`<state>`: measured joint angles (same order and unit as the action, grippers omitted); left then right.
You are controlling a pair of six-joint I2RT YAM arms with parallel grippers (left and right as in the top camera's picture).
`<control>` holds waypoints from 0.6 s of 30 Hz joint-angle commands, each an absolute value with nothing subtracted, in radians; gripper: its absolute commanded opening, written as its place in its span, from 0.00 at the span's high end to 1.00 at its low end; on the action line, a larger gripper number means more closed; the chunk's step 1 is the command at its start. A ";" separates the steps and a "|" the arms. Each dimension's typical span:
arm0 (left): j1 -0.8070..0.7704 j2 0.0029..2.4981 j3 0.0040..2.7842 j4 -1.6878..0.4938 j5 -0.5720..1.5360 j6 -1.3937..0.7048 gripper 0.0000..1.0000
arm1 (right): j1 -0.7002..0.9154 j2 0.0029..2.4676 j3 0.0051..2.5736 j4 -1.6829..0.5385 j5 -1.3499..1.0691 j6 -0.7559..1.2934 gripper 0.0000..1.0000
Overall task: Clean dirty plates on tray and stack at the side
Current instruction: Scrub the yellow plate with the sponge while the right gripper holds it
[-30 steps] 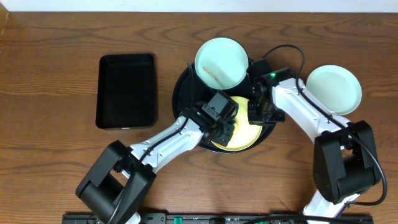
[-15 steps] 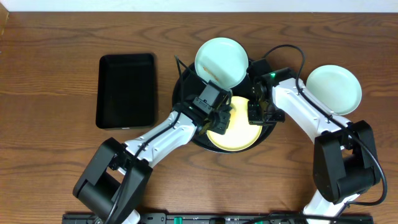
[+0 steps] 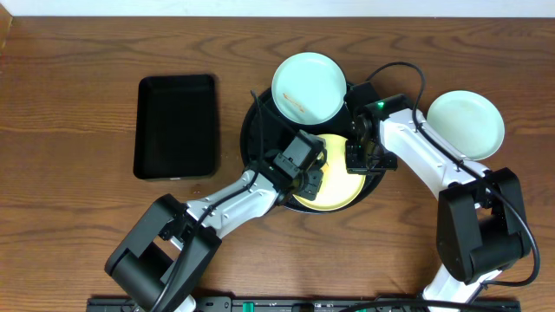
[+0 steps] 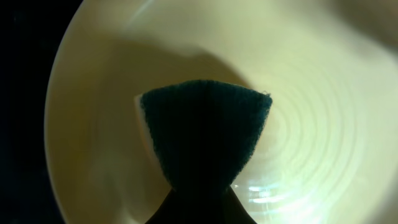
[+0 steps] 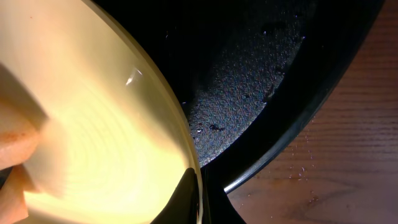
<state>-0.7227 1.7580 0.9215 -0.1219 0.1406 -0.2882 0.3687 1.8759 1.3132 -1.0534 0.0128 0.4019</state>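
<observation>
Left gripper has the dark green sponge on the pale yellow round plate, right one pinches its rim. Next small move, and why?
Probably sweep the dark green sponge across the pale yellow round plate toward its centre, right gripper holding the rim: the sponge sits off centre, covering only a small patch.

Rectangular black tray (image 3: 176, 126) on the wooden table (image 3: 69, 104), and a green sponge (image 4: 205, 130)

The left arm (image 3: 230, 198) and right arm (image 3: 425, 152) are white with chunky black joints. A black cable (image 3: 408, 69) loops at the right arm's 12 o'clock end, by a tiny green light (image 3: 379, 106).
</observation>
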 commanded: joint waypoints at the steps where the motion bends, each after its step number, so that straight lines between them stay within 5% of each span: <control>1: -0.724 1.758 0.891 -0.075 0.118 -0.313 0.93 | 0.374 1.855 1.305 -1.055 0.006 0.387 0.99; 18: -0.724 1.764 0.887 -0.056 0.073 -0.313 0.93 | 0.374 1.855 1.305 -1.055 -0.012 0.368 0.99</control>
<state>-0.7231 1.7580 0.8989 -0.0650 0.1047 -0.3111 0.3687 1.8763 1.3132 -1.0534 0.0051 0.3855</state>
